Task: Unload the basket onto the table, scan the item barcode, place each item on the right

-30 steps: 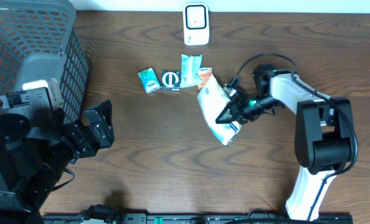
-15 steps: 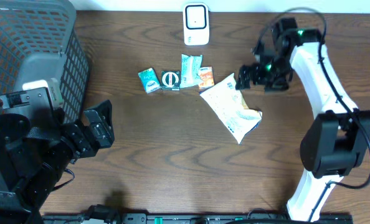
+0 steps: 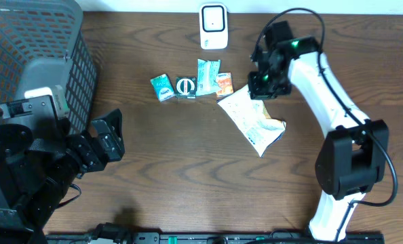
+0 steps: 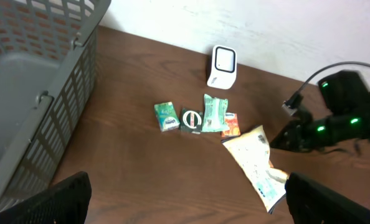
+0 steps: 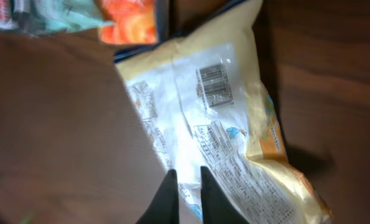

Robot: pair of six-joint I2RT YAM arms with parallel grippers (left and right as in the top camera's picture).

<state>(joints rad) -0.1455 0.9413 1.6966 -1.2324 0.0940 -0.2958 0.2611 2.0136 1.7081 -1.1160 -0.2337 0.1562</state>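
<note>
Just beneath the closed, empty right end effector (image 5: 185, 177), the barcode-up snack bag (image 5: 235, 143).

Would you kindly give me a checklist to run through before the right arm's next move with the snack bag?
1. Barcode faces up on the snack bag: ok, it is plain in the right wrist view.
2. Right gripper has hold of the bag: no. The fingers are shut over it, and the bag lies flat on the wood.
3. Scanner stands unobstructed at the far edge: ok.
4. Orange packet is apart from the bag's top corner: cannot tell. It lies very close.
5. Left gripper is open and well away, by the basket: ok.
</note>
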